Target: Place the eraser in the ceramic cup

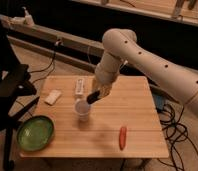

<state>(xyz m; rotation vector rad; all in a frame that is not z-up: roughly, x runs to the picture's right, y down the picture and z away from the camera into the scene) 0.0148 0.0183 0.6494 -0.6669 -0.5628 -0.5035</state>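
Note:
The white ceramic cup stands upright near the middle of the wooden table. My gripper hangs well above and to the right of the cup's rim. It is shut on the black eraser, whose lower end points down-left toward the cup's opening. The eraser is above the rim, not inside the cup.
A green bowl sits at the table's front left corner. A pale beige block lies at the left, a white flat object behind the cup, an orange-red stick at front right. A black chair stands left; cables lie on the floor at right.

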